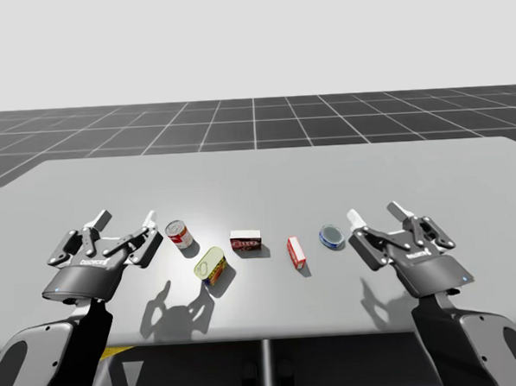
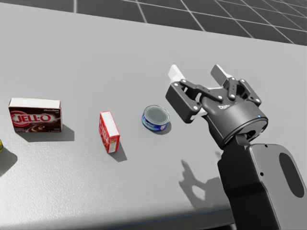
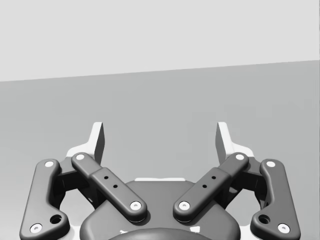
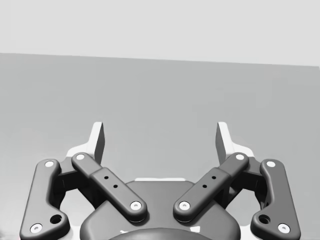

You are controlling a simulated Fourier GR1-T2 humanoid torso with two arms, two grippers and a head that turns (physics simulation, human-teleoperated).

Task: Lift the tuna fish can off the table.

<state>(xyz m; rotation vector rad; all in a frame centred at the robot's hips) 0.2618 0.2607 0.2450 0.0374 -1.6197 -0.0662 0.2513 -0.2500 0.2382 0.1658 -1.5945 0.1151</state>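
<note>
Item: low round blue tin can [image 2: 155, 118], centre frame; right tool [image 2: 196, 73] beside it, wide, empty; best straddle rim squarely before closing.

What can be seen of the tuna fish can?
The tuna fish can is a low round tin with a blue side band and a grey, shiny lid. It stands flat and upright on the grey table, right of the small red box. Only the table touches it; my right arm's open jaws are near, apart.

A bare simulated test scene: grey table [image 1: 370, 178], dark gridded floor [image 1: 254, 120], blank backdrop [image 1: 250, 38].
</note>
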